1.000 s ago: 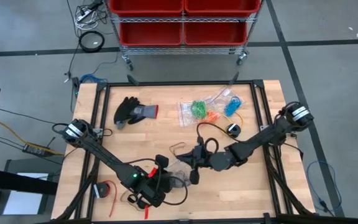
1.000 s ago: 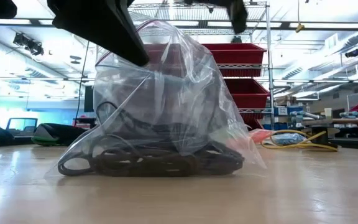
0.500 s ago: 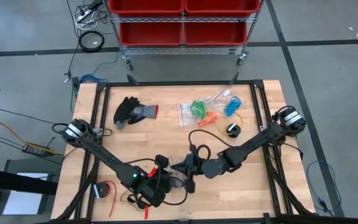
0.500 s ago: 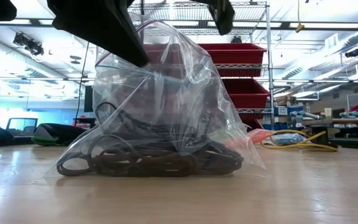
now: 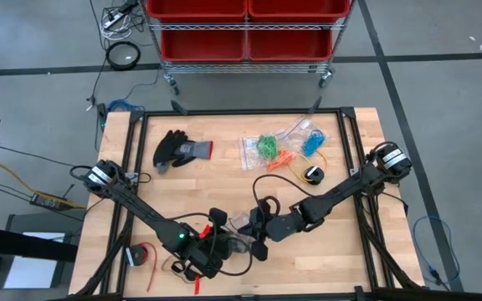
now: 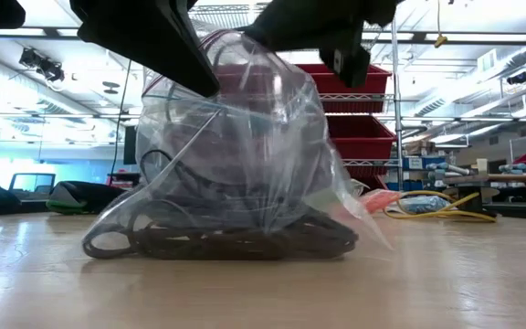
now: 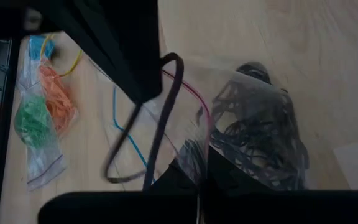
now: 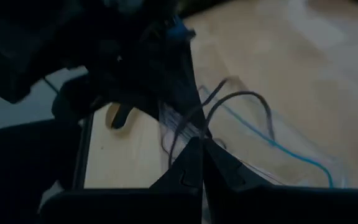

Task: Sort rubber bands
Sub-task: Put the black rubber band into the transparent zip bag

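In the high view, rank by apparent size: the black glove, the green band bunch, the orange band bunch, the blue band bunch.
1. Glove, clearly largest.
2. Green bands.
3. Blue bands and orange bands: they look about alike, so I won't rank them.

Black rubber bands (image 6: pixel 236 239) in clear bag (image 6: pixel 245 137); green (image 5: pixel 267 146), orange (image 5: pixel 286 156), blue (image 5: pixel 312 144) bands beyond.

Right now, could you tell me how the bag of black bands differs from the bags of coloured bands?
The black-band bag stands upright near the table's front, pinched by the left gripper; the coloured bags lie flat at the back, untouched. One holds dark loops; the others hold green, orange and blue. All are clear plastic.
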Controlling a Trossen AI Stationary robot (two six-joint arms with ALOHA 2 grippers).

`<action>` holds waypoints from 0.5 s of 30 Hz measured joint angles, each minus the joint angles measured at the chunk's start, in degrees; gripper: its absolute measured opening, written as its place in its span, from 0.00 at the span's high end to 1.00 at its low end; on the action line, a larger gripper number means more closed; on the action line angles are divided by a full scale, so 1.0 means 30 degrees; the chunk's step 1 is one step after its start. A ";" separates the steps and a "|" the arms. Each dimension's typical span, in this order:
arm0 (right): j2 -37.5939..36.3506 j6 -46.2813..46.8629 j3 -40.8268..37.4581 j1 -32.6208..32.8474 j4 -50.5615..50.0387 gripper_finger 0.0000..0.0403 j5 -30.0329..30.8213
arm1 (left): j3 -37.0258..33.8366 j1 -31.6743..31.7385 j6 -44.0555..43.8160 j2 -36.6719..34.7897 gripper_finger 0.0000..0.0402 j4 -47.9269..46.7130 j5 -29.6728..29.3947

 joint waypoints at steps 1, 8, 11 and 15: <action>0.0000 0.0199 0.0000 -0.0105 -0.0144 1.00 -0.0468 | 0.0000 0.0000 0.0000 0.0000 0.99 0.0002 0.0005; 0.0000 0.1313 0.0000 -0.0491 -0.1948 1.00 -0.1857 | 0.0000 0.0007 0.0022 0.0000 0.99 0.0002 -0.0002; 0.0000 0.1877 0.0000 -0.0685 -0.2728 1.00 -0.2369 | 0.0000 0.0007 0.0029 0.0007 0.99 0.0002 -0.0002; 0.0000 0.1978 0.0000 -0.0782 -0.2791 1.00 -0.3215 | 0.0000 0.0007 0.0036 0.0000 0.99 0.0002 -0.0002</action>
